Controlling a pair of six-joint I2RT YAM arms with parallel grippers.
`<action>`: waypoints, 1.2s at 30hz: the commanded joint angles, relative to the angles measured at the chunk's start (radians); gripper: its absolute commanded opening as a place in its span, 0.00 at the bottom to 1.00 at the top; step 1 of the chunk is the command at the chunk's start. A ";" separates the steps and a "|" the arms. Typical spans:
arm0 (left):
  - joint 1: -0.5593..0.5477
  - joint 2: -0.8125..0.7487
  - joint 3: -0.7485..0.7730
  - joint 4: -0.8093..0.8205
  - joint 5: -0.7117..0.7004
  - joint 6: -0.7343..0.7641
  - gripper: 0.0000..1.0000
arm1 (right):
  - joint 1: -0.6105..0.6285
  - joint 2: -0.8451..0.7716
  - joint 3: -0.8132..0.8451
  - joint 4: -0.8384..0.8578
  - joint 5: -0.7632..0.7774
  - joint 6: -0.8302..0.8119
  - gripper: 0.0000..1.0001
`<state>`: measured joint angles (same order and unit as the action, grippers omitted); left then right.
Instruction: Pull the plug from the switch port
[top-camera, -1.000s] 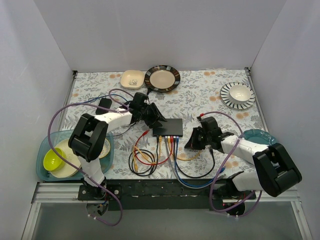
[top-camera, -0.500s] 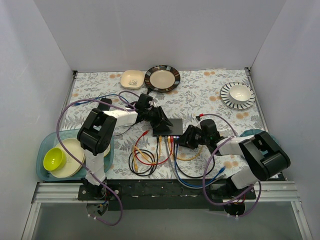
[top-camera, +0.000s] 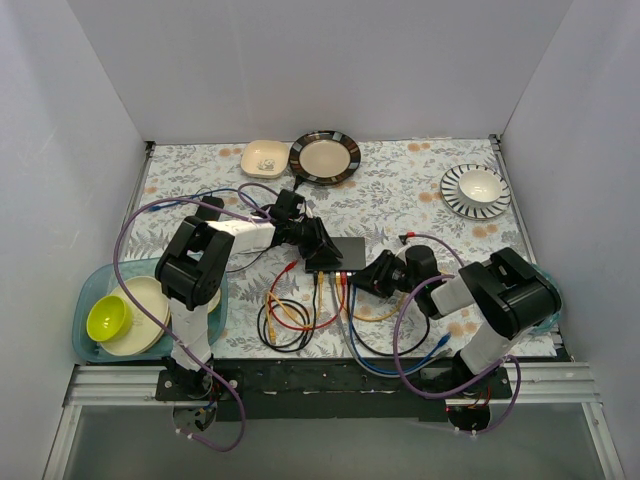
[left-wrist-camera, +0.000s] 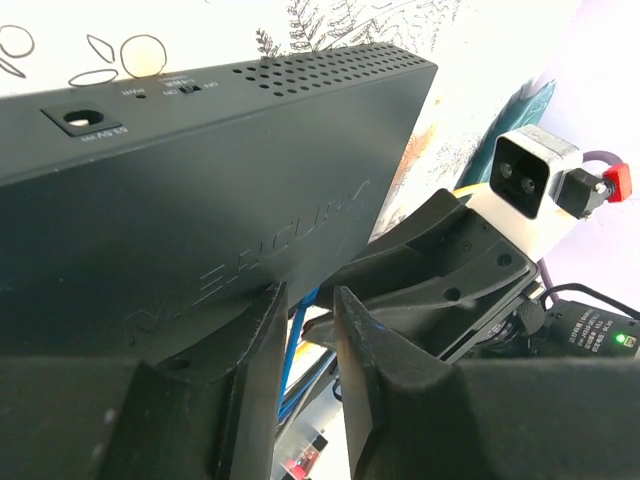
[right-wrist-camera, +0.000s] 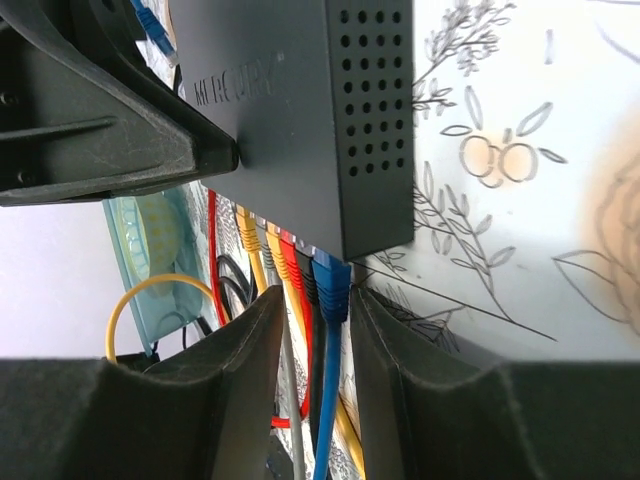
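At the bench (top-camera: 400, 200) centre lies the switch (top-camera: 340, 252); the right end effector (right-wrist-camera: 314, 300) has closed in from 4 o'clock, released, straddling the blue plug (right-wrist-camera: 331, 283) (not yet pinched); the left end effector (left-wrist-camera: 308, 300), also released, braces the switch at 9 o'clock; the pull looks imminent.

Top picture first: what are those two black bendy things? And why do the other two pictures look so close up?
They are two robot arms bolted to a table. The top picture looks down from above; the other two come from cameras on each wrist. Coloured cables plug into a dark box, the switch. The left gripper rests against the switch. The right gripper has its fingers open on either side of the blue plug, not squeezing yet. Plates and bowls sit around the edges.
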<state>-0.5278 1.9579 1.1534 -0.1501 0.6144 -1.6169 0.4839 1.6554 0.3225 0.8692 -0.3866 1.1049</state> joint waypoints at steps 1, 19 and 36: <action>-0.003 0.007 -0.024 -0.052 -0.021 0.037 0.25 | -0.030 -0.011 -0.049 -0.015 0.104 -0.002 0.42; -0.003 0.009 -0.058 -0.014 0.001 0.035 0.20 | -0.074 0.075 0.012 -0.050 0.052 -0.062 0.39; -0.003 0.019 -0.069 0.012 0.022 0.026 0.19 | -0.070 0.119 0.073 -0.150 0.025 -0.114 0.16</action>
<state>-0.5274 1.9583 1.1175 -0.1089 0.6636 -1.6047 0.4137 1.7325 0.4080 0.8364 -0.4221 1.0386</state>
